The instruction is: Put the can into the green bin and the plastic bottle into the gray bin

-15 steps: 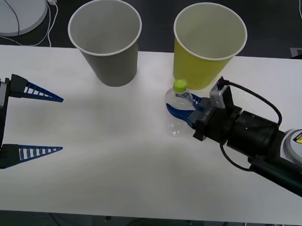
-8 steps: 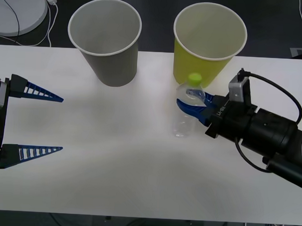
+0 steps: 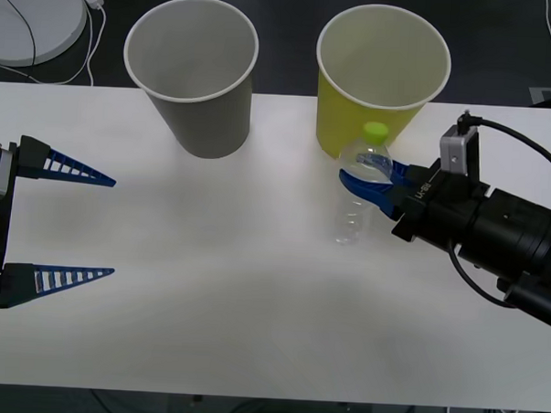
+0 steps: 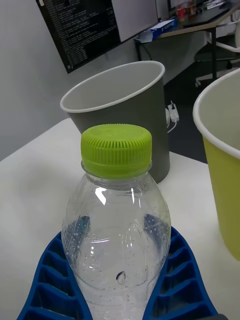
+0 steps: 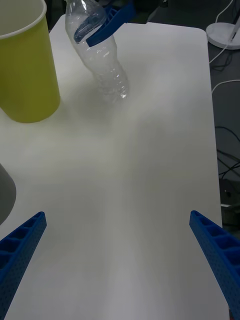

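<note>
Front view has the right gripper [image 3: 373, 181] pinching the plastic bottle [image 3: 359, 196] around its upper body, the bottle tilted with its lime-green cap [image 3: 377, 131] just in front of the green bin [image 3: 382, 78]. On the white table [image 3: 208, 286], the gray bin [image 3: 192, 75] stands to the green bin's left. Over the table's left edge, the left gripper [image 3: 73, 223] hangs with its blue fingers spread wide, holding nothing.

Black cylindrical right arm [image 3: 494, 230], looping black cable, 2 blue ribbed fingers [image 3: 372, 187] per pincer.
</note>
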`<action>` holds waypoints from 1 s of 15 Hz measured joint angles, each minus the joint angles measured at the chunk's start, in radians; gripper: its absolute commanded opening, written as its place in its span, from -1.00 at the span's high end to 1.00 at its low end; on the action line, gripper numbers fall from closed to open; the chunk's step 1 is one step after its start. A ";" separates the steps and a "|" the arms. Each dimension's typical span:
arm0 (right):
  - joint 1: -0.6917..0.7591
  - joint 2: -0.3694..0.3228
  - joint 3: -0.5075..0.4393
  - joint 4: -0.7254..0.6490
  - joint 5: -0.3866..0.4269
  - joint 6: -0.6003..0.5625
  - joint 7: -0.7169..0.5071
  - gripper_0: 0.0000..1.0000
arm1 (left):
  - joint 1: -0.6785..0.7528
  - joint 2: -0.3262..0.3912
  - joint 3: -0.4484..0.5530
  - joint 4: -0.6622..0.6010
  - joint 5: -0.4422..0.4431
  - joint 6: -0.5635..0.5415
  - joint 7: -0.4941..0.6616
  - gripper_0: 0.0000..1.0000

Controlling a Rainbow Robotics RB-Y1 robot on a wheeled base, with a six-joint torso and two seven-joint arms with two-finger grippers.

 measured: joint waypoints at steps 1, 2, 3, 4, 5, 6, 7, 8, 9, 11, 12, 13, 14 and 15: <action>0.001 0.000 -0.010 0.000 0.003 -0.010 -0.002 1.00 | 0.000 0.000 0.000 0.000 0.000 0.000 0.000 -1.00; 0.001 -0.001 -0.018 0.000 0.004 -0.018 -0.002 1.00 | 0.000 0.000 0.000 0.000 0.000 0.000 0.000 -1.00; 0.001 -0.004 -0.024 0.001 -0.010 -0.034 0.005 1.00 | 0.000 0.000 0.000 0.000 0.000 0.000 0.000 -1.00; 0.001 -0.008 -0.030 0.000 -0.039 -0.054 0.015 1.00 | 0.000 0.000 0.000 0.000 0.000 0.000 0.000 -1.00; -0.002 -0.015 -0.035 0.000 -0.070 -0.069 0.040 1.00 | 0.000 0.000 0.000 0.000 0.000 0.000 0.000 -1.00; -0.005 -0.027 -0.037 0.000 -0.108 -0.076 0.083 1.00 | 0.000 0.000 0.000 0.000 0.000 0.000 0.000 -1.00; -0.008 -0.042 -0.037 -0.001 -0.150 -0.082 0.125 1.00 | 0.000 0.000 0.000 0.000 0.000 0.000 0.000 -1.00; -0.010 -0.056 -0.037 -0.003 -0.184 -0.087 0.156 1.00 | 0.000 0.000 0.000 0.000 0.000 0.000 0.000 -1.00; -0.011 -0.071 -0.037 -0.007 -0.205 -0.089 0.172 1.00 | 0.000 0.000 0.000 0.000 0.000 0.000 0.000 -1.00; -0.022 -0.100 -0.037 -0.017 -0.254 -0.100 0.204 1.00 | 0.000 0.000 0.000 0.000 0.000 0.000 0.000 -1.00; -0.027 -0.111 -0.037 -0.017 -0.286 -0.104 0.243 1.00 | 0.000 0.000 0.000 0.000 0.000 0.000 0.000 -1.00; -0.029 -0.121 -0.037 -0.017 -0.316 -0.105 0.284 1.00 | 0.000 0.000 0.000 0.000 0.000 0.000 0.000 -1.00; -0.029 -0.130 -0.036 -0.017 -0.339 -0.105 0.314 1.00 | 0.000 0.000 0.000 0.000 0.000 0.000 0.000 -1.00; -0.030 -0.140 -0.035 -0.017 -0.367 -0.106 0.343 1.00 | 0.000 0.000 0.000 0.000 0.000 0.000 0.000 -1.00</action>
